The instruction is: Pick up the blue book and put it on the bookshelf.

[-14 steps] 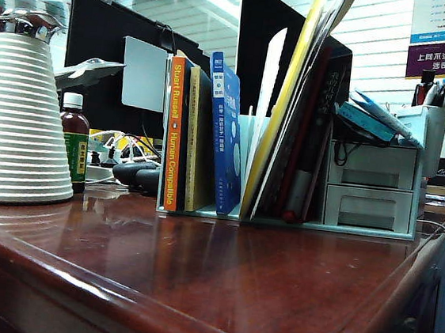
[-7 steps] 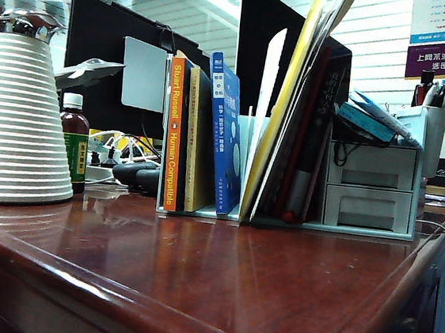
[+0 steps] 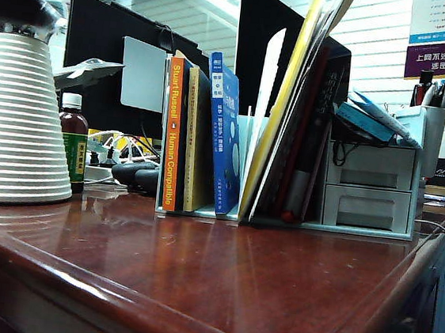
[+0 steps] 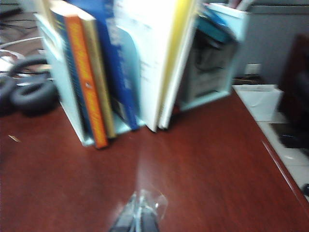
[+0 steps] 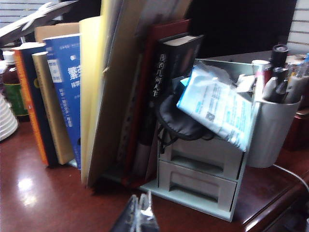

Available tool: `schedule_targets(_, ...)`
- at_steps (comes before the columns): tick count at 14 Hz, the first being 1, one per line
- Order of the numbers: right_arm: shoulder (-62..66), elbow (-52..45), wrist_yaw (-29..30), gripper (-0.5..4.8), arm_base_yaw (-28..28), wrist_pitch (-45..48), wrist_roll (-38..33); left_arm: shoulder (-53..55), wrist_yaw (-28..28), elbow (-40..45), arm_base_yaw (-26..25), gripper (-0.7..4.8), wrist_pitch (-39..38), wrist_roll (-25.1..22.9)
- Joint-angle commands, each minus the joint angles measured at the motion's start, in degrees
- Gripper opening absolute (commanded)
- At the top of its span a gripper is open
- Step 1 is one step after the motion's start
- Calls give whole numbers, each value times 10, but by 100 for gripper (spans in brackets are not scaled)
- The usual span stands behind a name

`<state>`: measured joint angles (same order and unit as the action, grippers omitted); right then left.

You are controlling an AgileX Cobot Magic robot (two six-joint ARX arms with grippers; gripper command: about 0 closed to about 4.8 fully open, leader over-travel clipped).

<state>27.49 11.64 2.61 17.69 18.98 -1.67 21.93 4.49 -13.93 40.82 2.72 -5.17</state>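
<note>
The left wrist view is smeared with motion blur, so book titles there cannot be read. The left gripper [image 4: 137,217] shows only as dark fingertips at the frame edge, jaws together and holding nothing, hanging over bare worktop [image 4: 203,159] well short of the books. The right gripper [image 5: 140,215] is likewise cut off at the frame edge, jaws together and empty, in front of the grey drawer organizer [image 5: 198,179]. Neither gripper can be made out in the exterior view; only dark blurs sit at its upper corners.

The blue book [image 3: 224,135] stands upright in the bookshelf [image 3: 249,141], spine outward, just beside the yellow-tan book [image 3: 194,140] and the orange-spined book [image 3: 173,133]. Its lower edge is in plain view on the rack's low base. Just beside it on the other side, a pale divider panel stands in a narrow gap, then tall yellow folders [image 3: 289,102] lean away and cover whatever lies behind them.

The red-brown worktop in front of the shelf is open up to its near rounded edge. A ribbed white jug [image 3: 16,121] is cut off at the exterior view's left edge, a brown bottle [image 3: 72,147] beside it.
</note>
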Motion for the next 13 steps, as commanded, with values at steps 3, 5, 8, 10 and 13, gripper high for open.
schedule_targets(3,2,3,34,-1,1,-57,-13,-23,-54,38,0,-6,23,29)
schedule_targets(5,2,3,35,-1,1,-70,-13,-29,-56,56,0,-6,58,37)
schedule_targets(8,2,3,36,-1,1,-72,-13,-61,14,70,-11,-6,64,31)
schedule_targets(10,2,3,35,-1,1,-72,-13,-121,-15,99,-99,-6,60,47)
schedule_targets(13,2,3,35,-1,0,-72,-13,-206,-119,111,-295,-6,-12,75)
